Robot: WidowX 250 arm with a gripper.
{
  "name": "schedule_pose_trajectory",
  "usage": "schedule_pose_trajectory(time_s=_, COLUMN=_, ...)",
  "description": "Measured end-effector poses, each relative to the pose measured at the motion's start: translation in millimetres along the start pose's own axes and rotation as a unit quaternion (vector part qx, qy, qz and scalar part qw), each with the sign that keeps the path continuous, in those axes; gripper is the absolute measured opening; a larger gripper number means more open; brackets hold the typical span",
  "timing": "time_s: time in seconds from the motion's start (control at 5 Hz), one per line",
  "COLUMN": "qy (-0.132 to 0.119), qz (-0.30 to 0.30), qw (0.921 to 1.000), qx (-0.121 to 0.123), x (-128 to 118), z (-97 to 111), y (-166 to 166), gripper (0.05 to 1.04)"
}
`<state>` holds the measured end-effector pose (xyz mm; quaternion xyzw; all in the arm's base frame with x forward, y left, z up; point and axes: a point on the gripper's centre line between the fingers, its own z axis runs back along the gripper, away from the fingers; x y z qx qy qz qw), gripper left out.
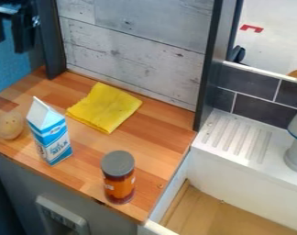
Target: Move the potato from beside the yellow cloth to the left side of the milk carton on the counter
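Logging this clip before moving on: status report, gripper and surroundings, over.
Gripper high at upper left. Potato on counter below it, upright milk carton close alongside. Yellow cloth behind the carton, to its right; lidded jar near the front edge.

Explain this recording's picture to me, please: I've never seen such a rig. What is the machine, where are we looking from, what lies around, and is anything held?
There is one picture, from a fixed camera looking down at a slant. The black hand at upper left belongs to a robot arm; its two fingers are apart, with nothing visible between them. On the wooden counter lie a potato-like object and a folded yellow cloth; a milk carton and a grey-lidded jar stand upright. Right of the counter is a white sink.
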<state>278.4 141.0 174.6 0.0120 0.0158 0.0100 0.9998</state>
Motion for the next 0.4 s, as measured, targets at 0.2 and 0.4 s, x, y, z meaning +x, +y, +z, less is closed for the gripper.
schedule_pose_trajectory(time_s=0.2, qy=0.007, qz=-0.078, qw=0.9969, qx=-0.005, x=-14.9, z=7.0, y=-27.8, gripper=1.001)
schedule_pose_trajectory(time_s=0.4, qy=0.042, qz=-0.109, qw=0.9931, qx=-0.016, x=-18.2, z=-3.6, y=-38.4, gripper=1.001)
